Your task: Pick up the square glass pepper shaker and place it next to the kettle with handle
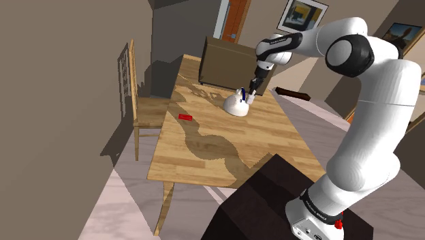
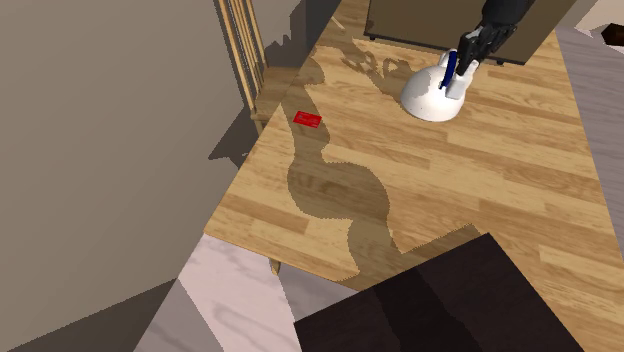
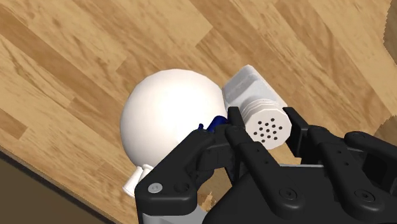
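A white, round-bodied kettle (image 3: 167, 124) with a blue handle (image 2: 449, 68) stands on the wooden table (image 1: 204, 146), toward its far end (image 1: 235, 105). My black gripper (image 3: 266, 127) is shut on a pale square shaker (image 3: 251, 89) with a perforated round cap. The fingers clasp it just under that cap. The shaker hangs upright right beside the kettle (image 2: 428, 95), on the side away from the chair. Whether its base touches the tabletop I cannot tell. In the shoulder view the gripper (image 1: 250, 90) points down over the kettle's edge.
A small flat red object (image 1: 184, 116) lies on the table near the chair side (image 2: 308, 119). A wooden chair (image 1: 136, 95) stands at that edge. A brown cabinet (image 1: 225, 61) closes off the far end. My dark stand (image 1: 265, 204) sits at the near end.
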Available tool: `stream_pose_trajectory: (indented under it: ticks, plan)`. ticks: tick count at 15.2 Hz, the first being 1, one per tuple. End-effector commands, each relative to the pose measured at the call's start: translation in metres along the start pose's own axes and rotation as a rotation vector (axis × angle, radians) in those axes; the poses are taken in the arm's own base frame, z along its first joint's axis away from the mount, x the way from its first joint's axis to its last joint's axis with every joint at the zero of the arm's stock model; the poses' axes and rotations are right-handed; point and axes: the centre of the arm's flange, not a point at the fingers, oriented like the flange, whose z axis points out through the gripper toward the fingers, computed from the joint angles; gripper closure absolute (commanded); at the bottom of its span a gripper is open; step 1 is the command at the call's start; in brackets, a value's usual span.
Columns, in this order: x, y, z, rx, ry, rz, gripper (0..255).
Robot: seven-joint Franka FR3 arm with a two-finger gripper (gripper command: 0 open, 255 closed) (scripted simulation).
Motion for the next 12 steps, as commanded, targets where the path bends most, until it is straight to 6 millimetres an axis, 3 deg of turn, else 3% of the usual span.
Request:
stream_pose_trajectory:
  ticks: [1, 12]
  plan:
    - [0.001, -0.001, 0.011, 0.000, 0.000, 0.000, 255]
    - [-0.001, 0.000, 0.069, 0.000, 0.000, 0.000, 255]
